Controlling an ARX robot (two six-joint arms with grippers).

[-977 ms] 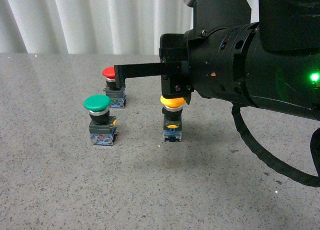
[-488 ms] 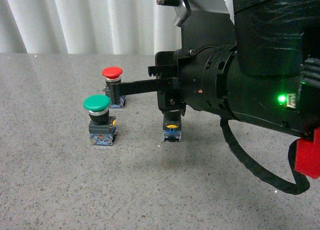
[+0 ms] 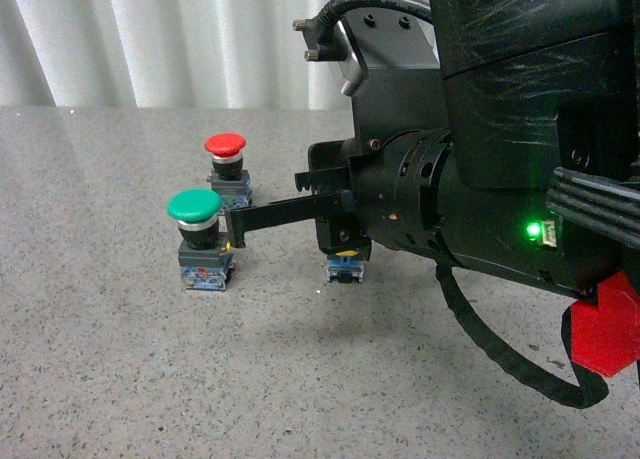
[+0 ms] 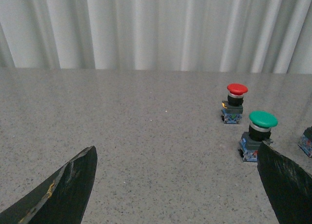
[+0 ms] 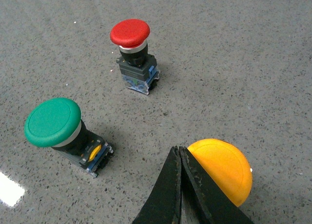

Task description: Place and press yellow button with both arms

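The yellow button point(image 5: 225, 169) stands upright on the grey table, to the right of the green one. My right gripper point(image 5: 178, 151) is shut with nothing in it, and its thin black fingers lie across the near edge of the yellow cap. In the front view the right arm's bulk covers that cap. Only the yellow button's base point(image 3: 345, 269) shows, while the right gripper point(image 3: 232, 233) is down over the yellow button. My left gripper point(image 4: 176, 148) is open over bare table, holding nothing. At the left wrist view's edge a corner of the yellow button point(image 4: 307, 141) shows.
A green-capped button point(image 5: 52, 121) and a red-capped button point(image 5: 129, 32) stand close to the yellow one, red farthest back. Both appear in the left wrist view, the green button point(image 4: 263, 119) beside one finger point(image 4: 285, 180) and the red button point(image 4: 237, 90) behind. White curtains point(image 3: 150, 39) back the table.
My right arm has come down over the yellow button, hiding its cap in the front view. Its shut fingers dropped from the red cap's height to the green button's.
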